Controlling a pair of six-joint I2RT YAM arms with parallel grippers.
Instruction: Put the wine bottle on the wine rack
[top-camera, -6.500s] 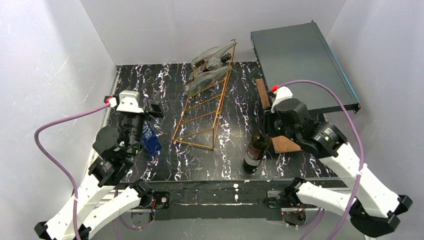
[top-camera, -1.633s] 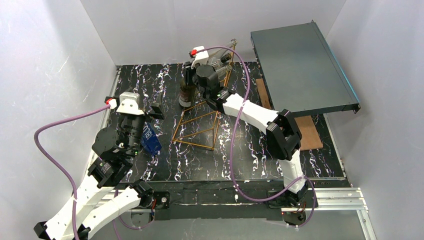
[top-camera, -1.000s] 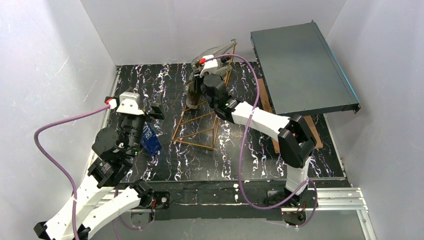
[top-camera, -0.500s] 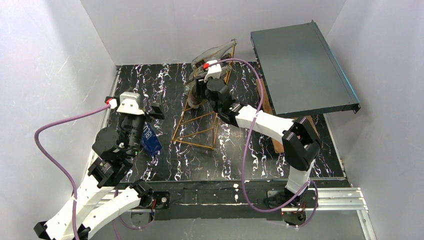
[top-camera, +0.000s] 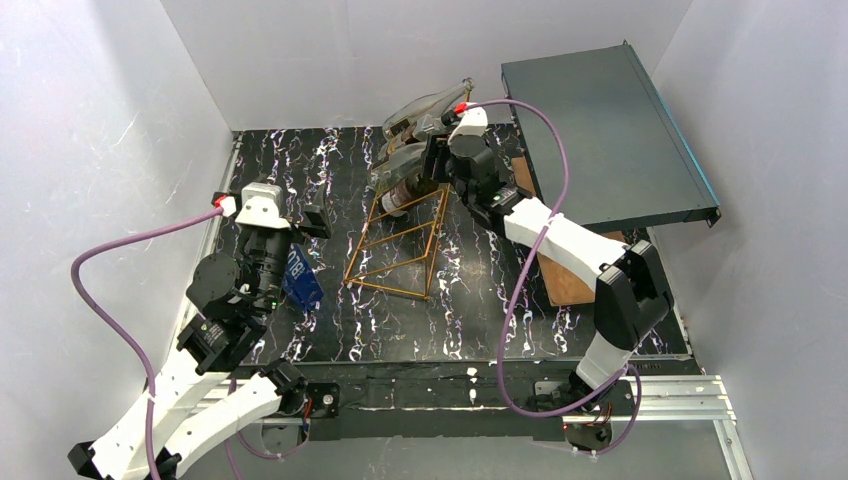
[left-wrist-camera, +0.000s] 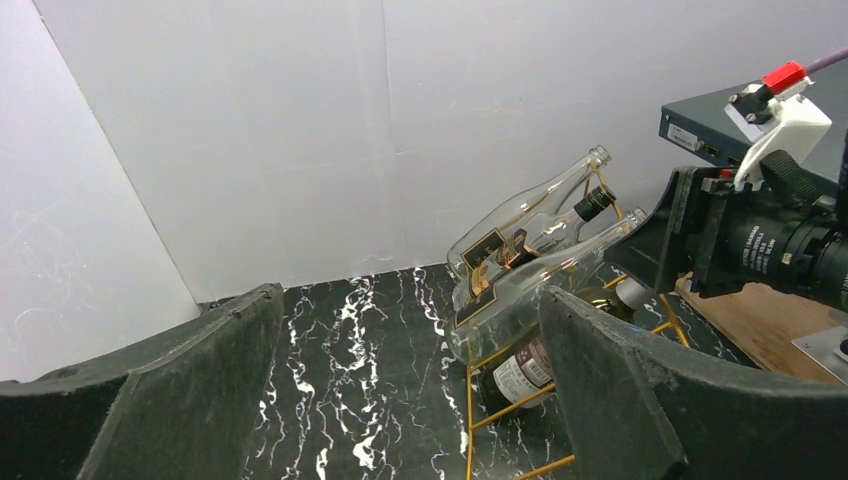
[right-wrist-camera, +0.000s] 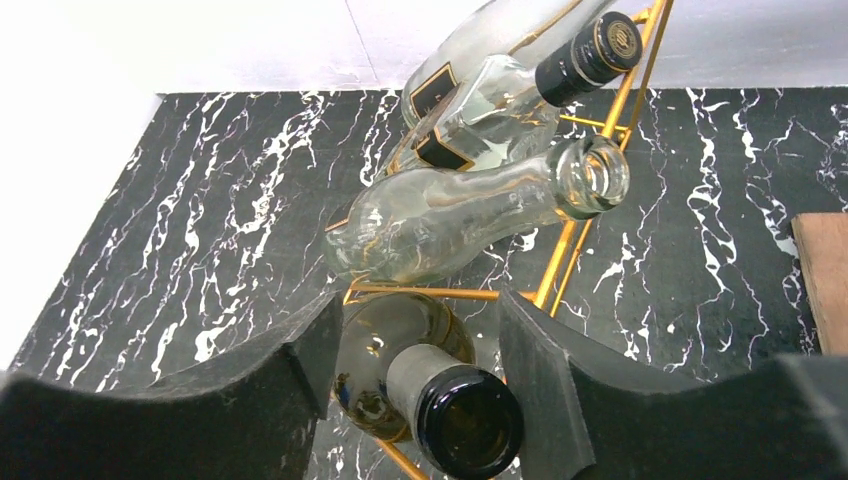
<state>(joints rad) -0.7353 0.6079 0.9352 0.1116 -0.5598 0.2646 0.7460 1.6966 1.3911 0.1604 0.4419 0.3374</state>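
The copper-gold wire wine rack (top-camera: 400, 235) stands mid-table. Three clear bottles (top-camera: 420, 110) lie on its upper rungs. A dark wine bottle (top-camera: 398, 197) with a pale label lies tilted on a lower rung beneath them; it also shows in the left wrist view (left-wrist-camera: 530, 370). My right gripper (top-camera: 428, 178) reaches in from the right. In the right wrist view its fingers (right-wrist-camera: 300, 370) stand either side of the dark bottle (right-wrist-camera: 420, 370), with a gap on the right side. My left gripper (top-camera: 305, 240) is open and empty, left of the rack.
A dark flat box (top-camera: 605, 130) leans at the back right, over a wooden board (top-camera: 570, 285). A blue labelled block (top-camera: 300, 280) sits by the left arm. White walls enclose the black marble table (top-camera: 470, 300).
My right arm carried the dark bottle from the table's front to the rack. In the last second the bottle tipped from upright to lying on the rungs, and the wrist swung right.
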